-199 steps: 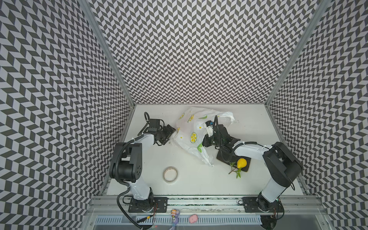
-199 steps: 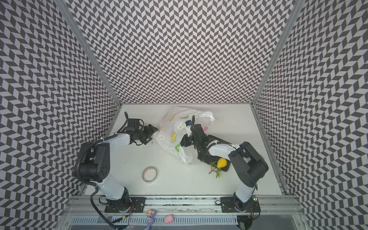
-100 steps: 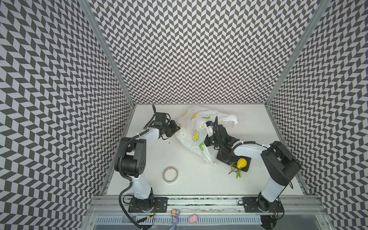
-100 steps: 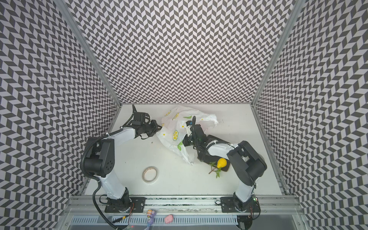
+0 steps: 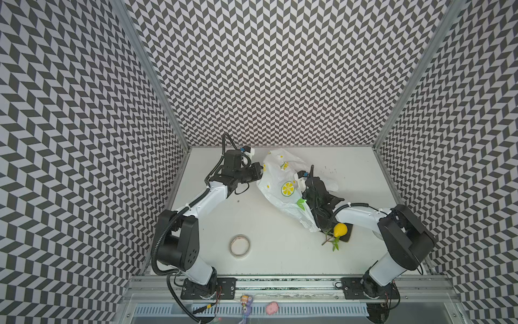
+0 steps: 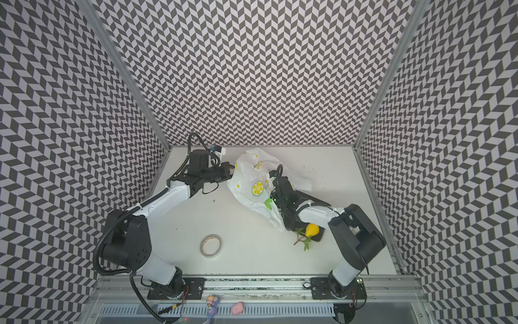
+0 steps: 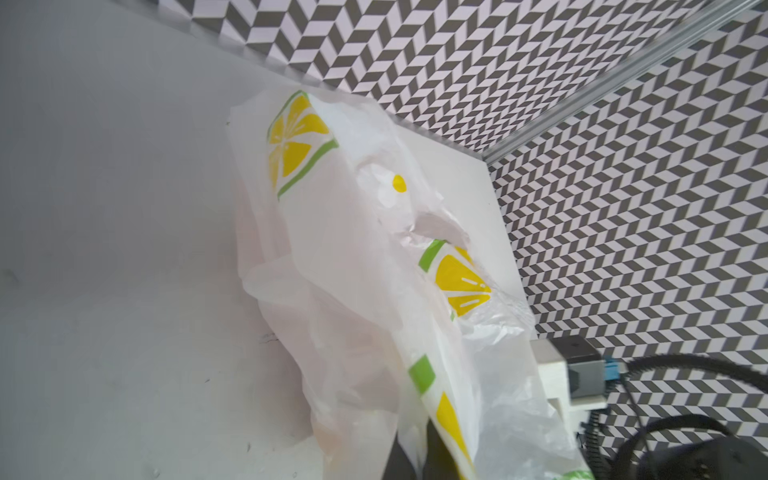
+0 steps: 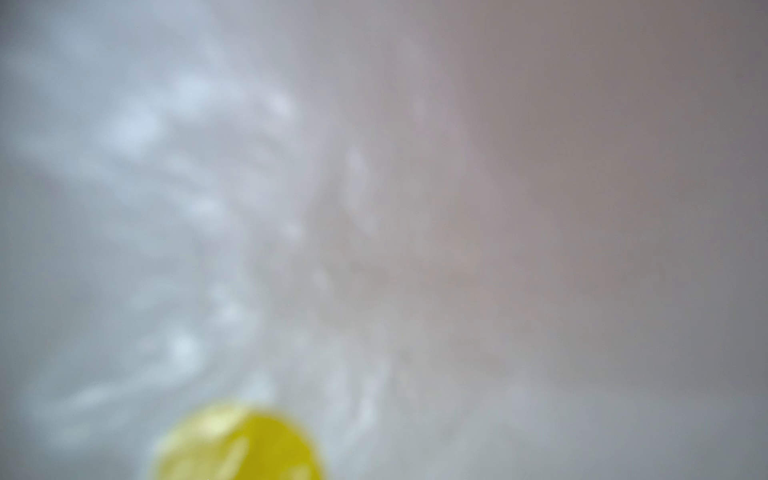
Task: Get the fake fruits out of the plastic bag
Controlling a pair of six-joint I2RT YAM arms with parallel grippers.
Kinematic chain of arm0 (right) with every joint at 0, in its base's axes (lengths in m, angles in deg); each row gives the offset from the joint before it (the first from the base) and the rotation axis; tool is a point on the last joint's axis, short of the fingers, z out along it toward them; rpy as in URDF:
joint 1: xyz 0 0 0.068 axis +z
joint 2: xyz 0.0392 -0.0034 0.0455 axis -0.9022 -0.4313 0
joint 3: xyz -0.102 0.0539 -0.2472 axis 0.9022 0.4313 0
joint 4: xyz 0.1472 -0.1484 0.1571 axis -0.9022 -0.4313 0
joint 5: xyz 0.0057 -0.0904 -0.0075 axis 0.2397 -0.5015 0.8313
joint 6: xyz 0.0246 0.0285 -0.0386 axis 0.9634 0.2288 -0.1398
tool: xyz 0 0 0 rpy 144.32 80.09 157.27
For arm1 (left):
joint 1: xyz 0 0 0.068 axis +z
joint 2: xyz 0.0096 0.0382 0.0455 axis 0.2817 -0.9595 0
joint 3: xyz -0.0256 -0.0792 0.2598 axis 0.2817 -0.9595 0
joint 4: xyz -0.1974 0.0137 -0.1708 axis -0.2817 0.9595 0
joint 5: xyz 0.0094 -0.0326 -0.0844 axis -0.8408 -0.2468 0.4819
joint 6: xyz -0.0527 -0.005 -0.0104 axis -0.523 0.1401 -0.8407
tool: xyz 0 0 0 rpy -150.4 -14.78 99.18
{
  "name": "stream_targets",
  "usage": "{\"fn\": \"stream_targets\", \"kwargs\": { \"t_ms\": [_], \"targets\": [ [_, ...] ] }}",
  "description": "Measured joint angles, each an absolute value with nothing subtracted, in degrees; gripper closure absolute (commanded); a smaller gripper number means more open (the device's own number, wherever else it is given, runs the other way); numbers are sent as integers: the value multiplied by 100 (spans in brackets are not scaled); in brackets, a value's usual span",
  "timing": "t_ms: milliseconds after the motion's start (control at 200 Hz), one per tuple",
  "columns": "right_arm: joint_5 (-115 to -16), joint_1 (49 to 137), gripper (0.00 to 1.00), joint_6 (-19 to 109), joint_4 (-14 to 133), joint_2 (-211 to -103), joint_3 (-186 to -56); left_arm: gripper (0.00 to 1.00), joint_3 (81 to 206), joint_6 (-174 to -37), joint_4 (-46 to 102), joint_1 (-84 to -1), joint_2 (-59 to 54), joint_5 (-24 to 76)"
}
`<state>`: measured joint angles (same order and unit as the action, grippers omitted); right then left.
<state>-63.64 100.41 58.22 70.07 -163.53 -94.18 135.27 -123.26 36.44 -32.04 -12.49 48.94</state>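
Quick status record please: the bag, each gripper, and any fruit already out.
bag: thin white plastic bag printed with lemon slices, crumpled, at the table's back middle
left gripper: shut on the bag's left edge
right gripper: tip hidden by the bag, state unclear
fruit out: glossy yellow plastic pear with leafy twig, on the dark square tray
fruit in bag: none visible
other: beige tape roll on the white table

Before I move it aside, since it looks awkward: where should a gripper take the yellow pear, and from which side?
Best taken across the yellow pear's rounded body, from straight above. Its thin leafy twig lies flat, sticking out to the side, and is probably too slender to pinch.
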Motion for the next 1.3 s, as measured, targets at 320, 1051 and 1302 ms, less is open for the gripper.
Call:
{"fn": "stream_targets", "kwargs": {
  "t_ms": [320, 1051, 1302],
  "targets": [
    [-6565, 10037, 0, 5606, 6484, -16441, -9807, 35, 13260, -12617, 4223, -2584, -2012, 4134],
    [-6666, 10013, 6, 5422, 6043, -15634, -9479, 19, 14552, -12477, 6638, -4725, 158, 3144],
    [-6600, 9989, 8, 5947, 6334, -14625, -8749, 13, 14703, -12661, 7054, -5591, 43, 3225]
  ]
}}
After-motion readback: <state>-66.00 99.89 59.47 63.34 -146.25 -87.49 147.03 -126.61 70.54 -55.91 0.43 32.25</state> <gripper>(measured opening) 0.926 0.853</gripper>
